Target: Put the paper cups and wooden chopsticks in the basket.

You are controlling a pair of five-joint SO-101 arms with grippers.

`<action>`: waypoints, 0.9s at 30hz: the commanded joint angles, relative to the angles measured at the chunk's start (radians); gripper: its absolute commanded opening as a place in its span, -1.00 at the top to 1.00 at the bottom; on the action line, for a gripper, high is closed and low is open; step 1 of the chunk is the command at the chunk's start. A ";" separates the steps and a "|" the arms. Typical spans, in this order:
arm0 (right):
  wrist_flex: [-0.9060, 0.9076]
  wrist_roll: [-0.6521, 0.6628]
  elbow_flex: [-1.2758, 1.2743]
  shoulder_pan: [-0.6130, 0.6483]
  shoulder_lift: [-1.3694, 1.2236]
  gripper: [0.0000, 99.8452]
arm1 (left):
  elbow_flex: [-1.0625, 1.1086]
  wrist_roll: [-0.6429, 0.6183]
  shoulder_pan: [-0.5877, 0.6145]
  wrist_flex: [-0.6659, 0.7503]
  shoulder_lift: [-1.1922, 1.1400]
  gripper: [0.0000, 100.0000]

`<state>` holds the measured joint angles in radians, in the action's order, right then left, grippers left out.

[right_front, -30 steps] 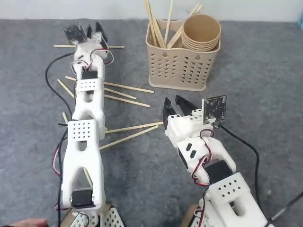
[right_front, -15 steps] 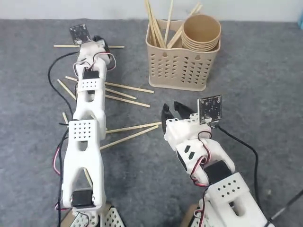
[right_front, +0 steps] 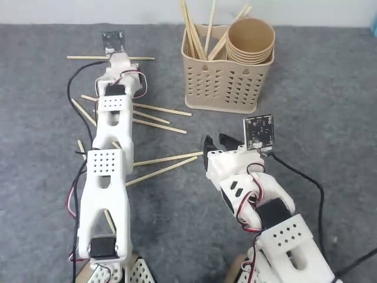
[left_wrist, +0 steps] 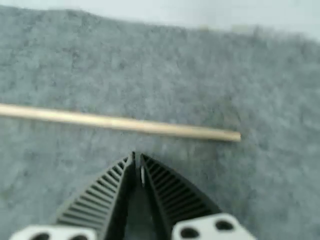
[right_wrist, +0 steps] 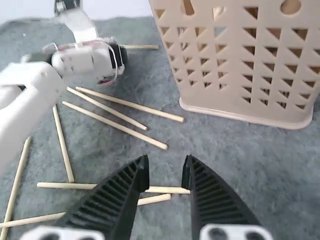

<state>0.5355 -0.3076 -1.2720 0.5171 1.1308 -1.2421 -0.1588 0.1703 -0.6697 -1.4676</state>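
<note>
Jaws on left gripper (left_wrist: 136,161): black ribbed fingers pressed together, nothing between them. Tips point down at the grey carpet (left_wrist: 250,75), just short of a single pale wooden chopstick (left_wrist: 125,123) lying crosswise ahead of them; no contact. High view puts that chopstick (right_front: 82,57) at the far end of the outstretched left arm (right_front: 109,165).

Right gripper (right_wrist: 166,167): jaws apart, empty. It hangs over the near ends of two loose chopsticks (right_wrist: 75,186) that lie on the carpet; can't tell whether the tips touch them. In the high view, right gripper (right_front: 216,141) sits on the near side of the beige perforated plastic basket (right_front: 221,88), apart from it.

Basket contents: stack of tan paper cups (right_front: 251,36) nested upright in its right part, a bundle of chopsticks (right_front: 191,35) leaning in its left part.

On the carpet beside the left arm: several more chopsticks (right_front: 168,110) between arm and basket, others poking out from under the arm on its far side.
</note>
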 commanded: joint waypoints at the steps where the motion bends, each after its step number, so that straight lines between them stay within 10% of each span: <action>1: 0.039 -0.012 0.078 -0.002 0.025 0.77 | -0.136 0.020 -0.020 -0.267 0.068 0.98; 15: 0.039 -0.012 0.078 -0.004 0.025 0.77 | -0.157 0.029 -0.034 -0.779 0.206 0.98; 20: 0.039 -0.009 0.078 -0.004 0.025 0.77 | -0.157 0.241 -0.034 -1.074 0.245 0.98; 27: 0.039 -0.008 0.078 -0.004 0.025 0.77 | -0.157 0.273 0.011 -1.082 0.255 0.98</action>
<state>0.5677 -0.3076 -1.2520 0.5171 1.1308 -1.3541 0.1020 0.1519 -1.7116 -1.2942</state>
